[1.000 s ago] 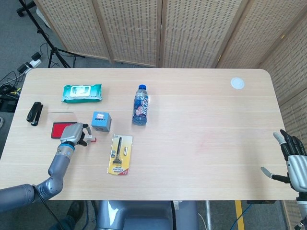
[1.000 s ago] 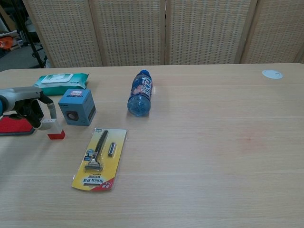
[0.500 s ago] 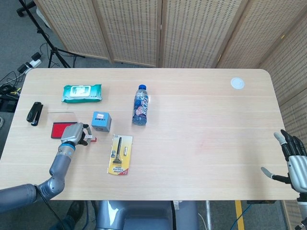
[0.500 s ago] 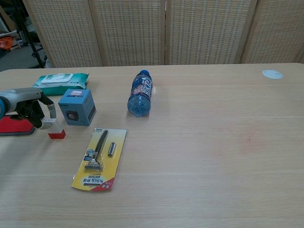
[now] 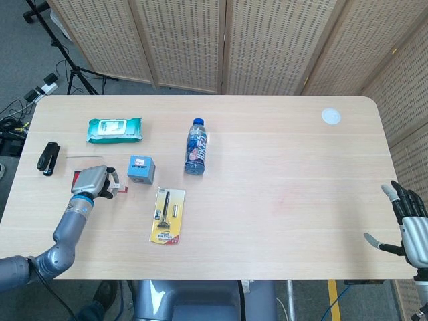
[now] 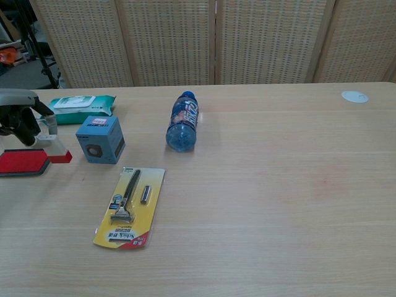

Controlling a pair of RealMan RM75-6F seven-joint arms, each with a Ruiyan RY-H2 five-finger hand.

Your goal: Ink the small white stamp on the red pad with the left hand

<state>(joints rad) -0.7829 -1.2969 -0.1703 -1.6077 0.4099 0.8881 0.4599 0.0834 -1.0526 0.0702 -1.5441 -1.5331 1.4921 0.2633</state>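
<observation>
Red at its base, the small white stamp [image 6: 54, 147] is pinched in the left hand [image 6: 21, 117], lifted just right of the red pad [image 6: 21, 162] and left of the blue cube [image 6: 99, 139]. The right hand [image 5: 409, 224] hangs off the table's right edge, fingers spread, holding nothing.

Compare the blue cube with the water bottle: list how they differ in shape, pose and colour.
The blue cube is a boxy block resting flat on one face; the water bottle is a long cylinder lying on its side, cap towards the screens. The cube is plain light blue with a small round mark on its front; the bottle is clear with a dark blue label. The bottle is longer than the cube. Both rest on the table, touched by neither hand.
</observation>
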